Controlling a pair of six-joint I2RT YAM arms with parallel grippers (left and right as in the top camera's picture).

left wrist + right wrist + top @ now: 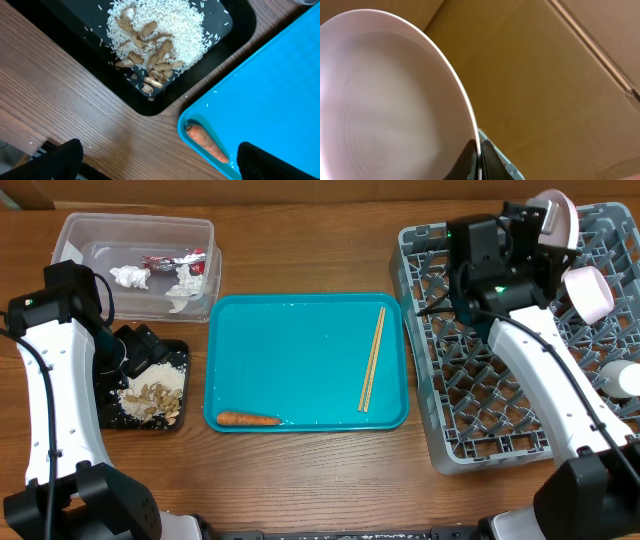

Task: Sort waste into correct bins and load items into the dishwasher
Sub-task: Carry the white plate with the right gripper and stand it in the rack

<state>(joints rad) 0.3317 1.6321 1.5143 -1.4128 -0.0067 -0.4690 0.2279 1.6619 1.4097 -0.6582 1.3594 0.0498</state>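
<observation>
Inspection findings:

1. The large square grey plastic dish rack [465, 415] stands at my right. The right gripper [479, 159] is above its far edge with its fingers pinched on the rim of the round white plate [385, 100], which is held on edge.
2. Two smaller white-and-pink bowls [590, 292] sit in the rack along its right side.
3. The rectangular teal plastic tray [300, 350] is at centre. The thin light-wood chopsticks [372, 358] lie near its right edge, and the small orange carrot [248, 419] lies in its near-left corner.
4. The clear plastic rectangular tub [130, 235] is at far left. It holds the red-and-silver crinkled wrapper [172, 260] and crumpled white tissue [130, 276].
5. The shallow black rectangular tray [165, 97], just left of the teal tray, holds whitish rice [170, 22] with brown scraps on top.
6. The left gripper [160, 162] hangs over the black tray, fingers spread, holding nothing.
</observation>
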